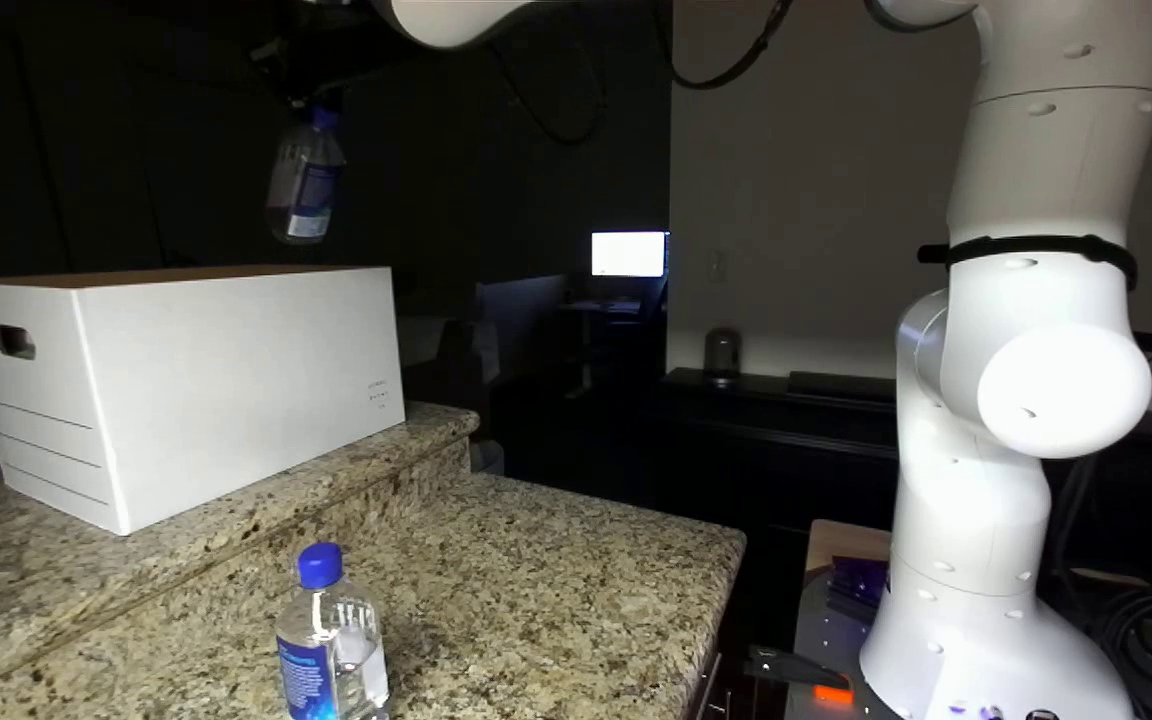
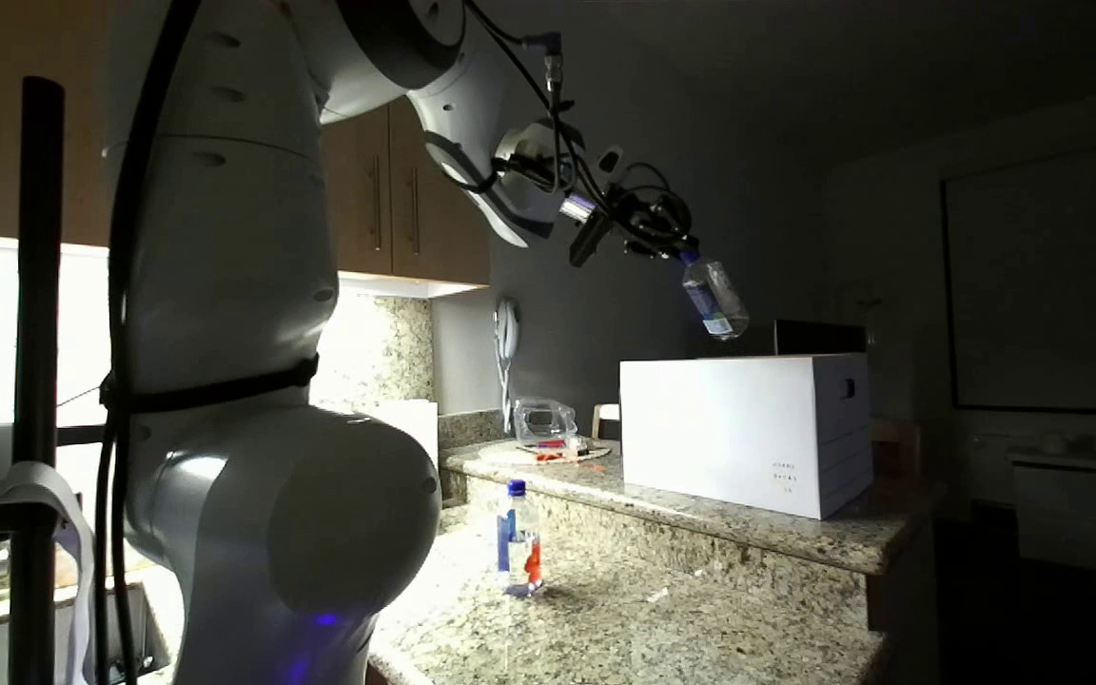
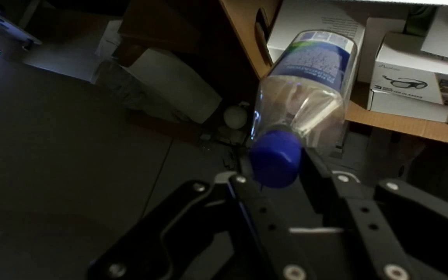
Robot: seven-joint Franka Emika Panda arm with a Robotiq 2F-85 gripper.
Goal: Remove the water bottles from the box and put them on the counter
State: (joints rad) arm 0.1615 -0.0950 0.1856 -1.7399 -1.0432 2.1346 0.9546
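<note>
My gripper is shut on the blue cap of a water bottle, which hangs tilted in the air above the white box. The gripper, the held bottle and the box also show in an exterior view. In the wrist view the gripper's fingers flank the cap, and the bottle points toward the box's open top. Another water bottle stands upright on the lower granite counter; it also shows in an exterior view.
The box stands on a raised granite ledge. White product cartons are inside it. A clear plastic container and small orange items lie on the ledge. A wall phone hangs behind.
</note>
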